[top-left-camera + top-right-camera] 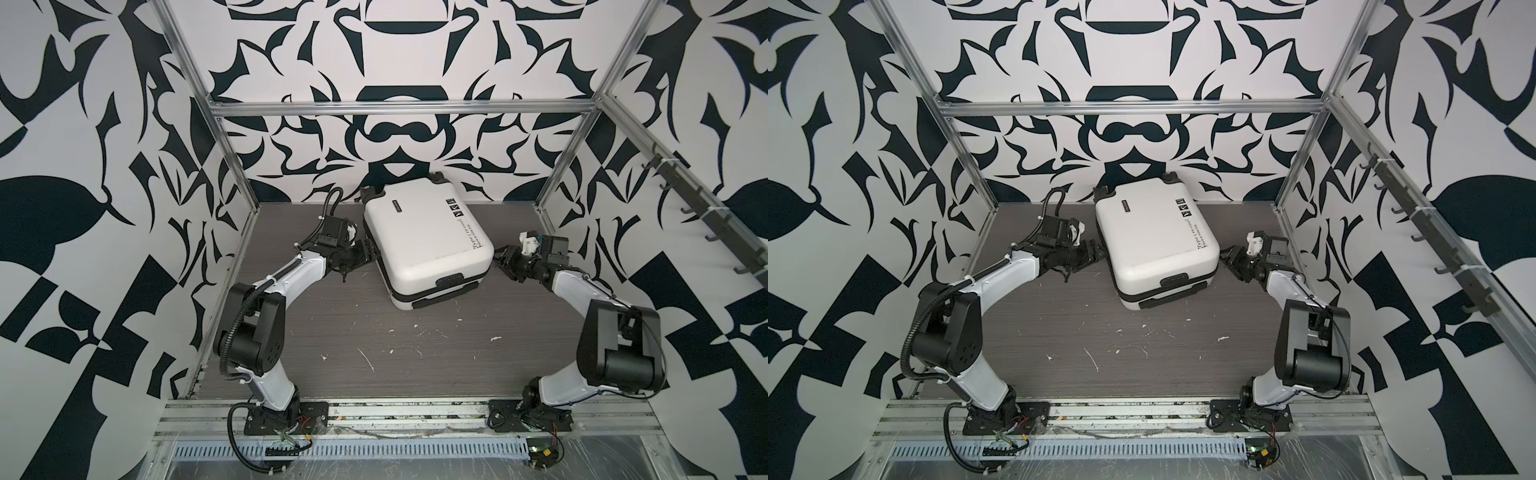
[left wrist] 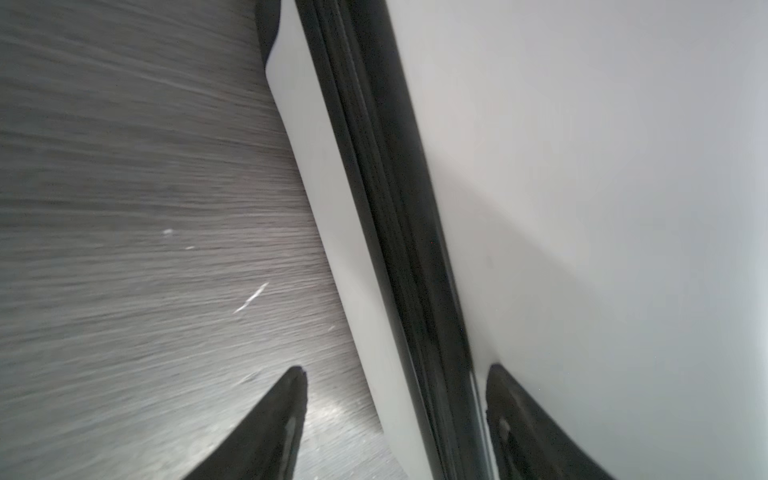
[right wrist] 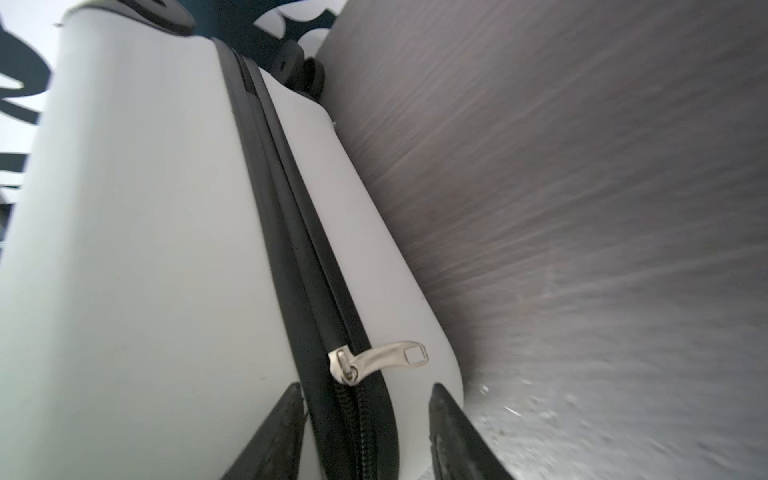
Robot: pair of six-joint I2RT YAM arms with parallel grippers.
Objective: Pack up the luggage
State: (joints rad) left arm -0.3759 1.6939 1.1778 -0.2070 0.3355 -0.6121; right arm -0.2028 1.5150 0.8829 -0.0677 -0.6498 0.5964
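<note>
The luggage [image 1: 424, 232] lies closed at the back of the counter [image 1: 374, 332], left claw [image 1: 368, 252] and right claw [image 1: 500, 257] both open astride its seam, so packing seems done and zipping, from the zipper pull [image 3: 382, 357], likely remains.

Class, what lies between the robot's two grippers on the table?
The luggage, lying flat, sits between the left gripper and right gripper, as both top views show.

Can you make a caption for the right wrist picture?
The right gripper, open, straddles the zipper seam of the luggage by its silver zipper pull.
</note>
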